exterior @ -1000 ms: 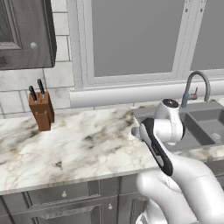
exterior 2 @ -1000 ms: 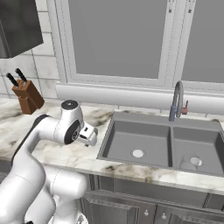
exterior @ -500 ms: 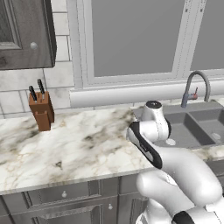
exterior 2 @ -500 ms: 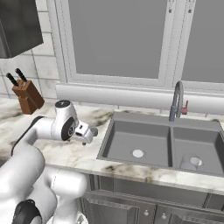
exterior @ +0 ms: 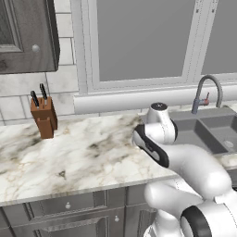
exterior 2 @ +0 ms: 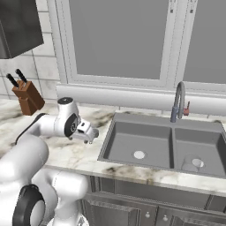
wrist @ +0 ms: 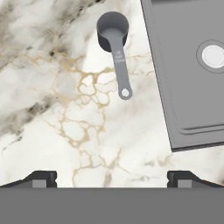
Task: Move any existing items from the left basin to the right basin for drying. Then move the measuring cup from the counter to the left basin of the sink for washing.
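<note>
A: How did the gripper [wrist: 112, 180] stand?

B: Jaws spread, empty, above the counter [wrist: 52, 109]. Beyond lay the measuring cup [wrist: 114, 42], just beside the left basin [wrist: 192, 70].

A: The risk?

B: Probably pinching its thin handle off-centre, so it pivoted free.

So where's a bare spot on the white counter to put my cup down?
The counter is bare between the knife block and the robot arm. Beside the sink it is tighter: the measuring cup lies there, with the gripper above it.
</note>
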Controlling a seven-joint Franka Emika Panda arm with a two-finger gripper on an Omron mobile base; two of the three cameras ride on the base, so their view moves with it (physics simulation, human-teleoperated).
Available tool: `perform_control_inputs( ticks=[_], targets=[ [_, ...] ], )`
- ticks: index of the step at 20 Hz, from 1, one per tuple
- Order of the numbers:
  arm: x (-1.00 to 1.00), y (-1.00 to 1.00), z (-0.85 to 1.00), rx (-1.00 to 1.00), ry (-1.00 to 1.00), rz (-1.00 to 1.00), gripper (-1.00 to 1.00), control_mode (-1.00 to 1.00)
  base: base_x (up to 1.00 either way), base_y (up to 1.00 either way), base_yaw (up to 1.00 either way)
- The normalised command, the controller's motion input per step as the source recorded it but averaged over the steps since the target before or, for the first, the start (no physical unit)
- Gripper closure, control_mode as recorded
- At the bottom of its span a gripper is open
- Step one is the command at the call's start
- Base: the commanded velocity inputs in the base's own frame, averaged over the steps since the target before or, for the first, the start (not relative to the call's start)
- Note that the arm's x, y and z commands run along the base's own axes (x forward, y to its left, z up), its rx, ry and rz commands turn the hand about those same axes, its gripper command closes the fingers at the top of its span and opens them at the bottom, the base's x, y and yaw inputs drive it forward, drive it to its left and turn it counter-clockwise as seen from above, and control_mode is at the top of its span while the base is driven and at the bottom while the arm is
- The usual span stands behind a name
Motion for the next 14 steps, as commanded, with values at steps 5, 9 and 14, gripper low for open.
perform_control_inputs(
  ticks=[5, 9, 14],
  targets=[
    [0.34, 0.00, 0.00, 0.00, 0.01, 0.00, -1.00, -1.00, 0.00, 0.00, 0.00],
    [0.33, 0.00, -0.01, 0.00, 0.01, 0.00, -1.00, -1.00, 0.00, 0.00, 0.00],
    [0.30, 0.00, -0.10, 0.00, 0.02, 0.00, -1.00, -1.00, 0.00, 0.00, 0.00]
  ],
)
